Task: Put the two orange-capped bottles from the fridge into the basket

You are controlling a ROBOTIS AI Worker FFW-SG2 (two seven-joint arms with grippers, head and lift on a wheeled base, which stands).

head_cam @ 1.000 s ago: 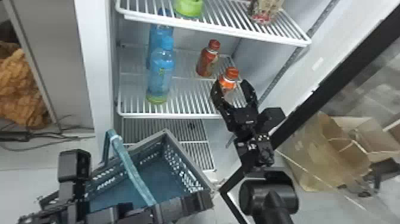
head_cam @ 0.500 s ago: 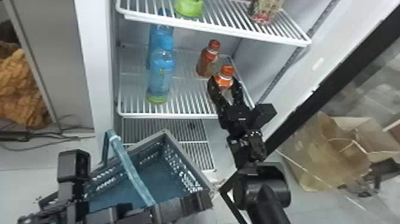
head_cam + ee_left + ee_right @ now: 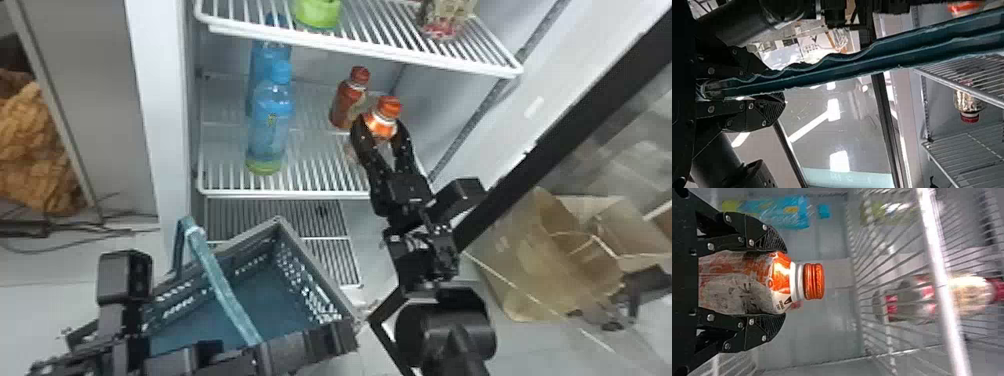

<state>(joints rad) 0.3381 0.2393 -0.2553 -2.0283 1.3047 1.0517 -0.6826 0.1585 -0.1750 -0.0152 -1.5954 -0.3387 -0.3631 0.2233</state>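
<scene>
Right fingers are drawn in on both sides of the front orange-capped bottle, their pads against its body below the neck, at the upper centre-right of the head view. It is held just above the middle shelf; the second orange-capped bottle is just behind, slightly further left. Left fingers are closed on the basket handle.

The step looks like securing this first bottle. Best to firm the squeeze evenly, without crushing the plastic, then keep it just high enough to clear the shelf, since the upper shelf is overhead. Draw it straight out, away from its neighbour, before swinging toward the basket at the lower left. Keep the handle steady, and go in beside it, lowering the bottle before letting go.
</scene>
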